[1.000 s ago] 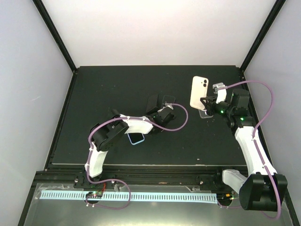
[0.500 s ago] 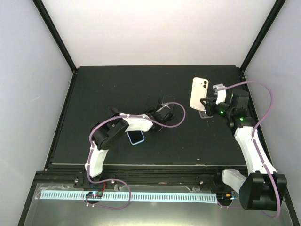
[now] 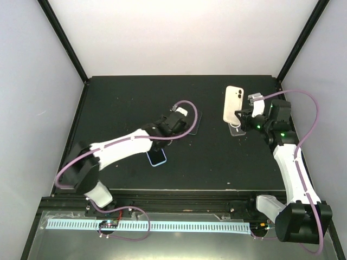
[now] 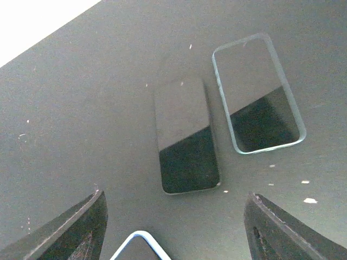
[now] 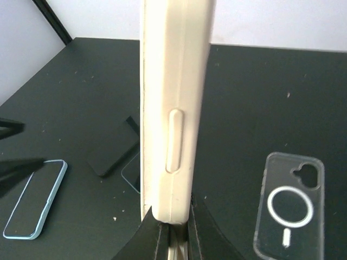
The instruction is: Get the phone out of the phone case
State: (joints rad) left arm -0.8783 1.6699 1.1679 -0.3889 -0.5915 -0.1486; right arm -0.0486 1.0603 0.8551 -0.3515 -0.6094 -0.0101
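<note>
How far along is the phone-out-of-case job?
Done: one clear case already lies empty on the table. In hand: the right gripper pinches the cream-cased phone upright by its lower end. Remaining: the left gripper hangs open over a dark phone, far from the cream one, so that case looks not yet stripped.

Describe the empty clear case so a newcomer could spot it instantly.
On the black table, look to the right side, by the right gripper holding the cream-cased phone upright. The clear case lies flat on the table there. Unlike the blue-rimmed phone mid-table, it is see-through, with a white ring and short bar on it.
</note>
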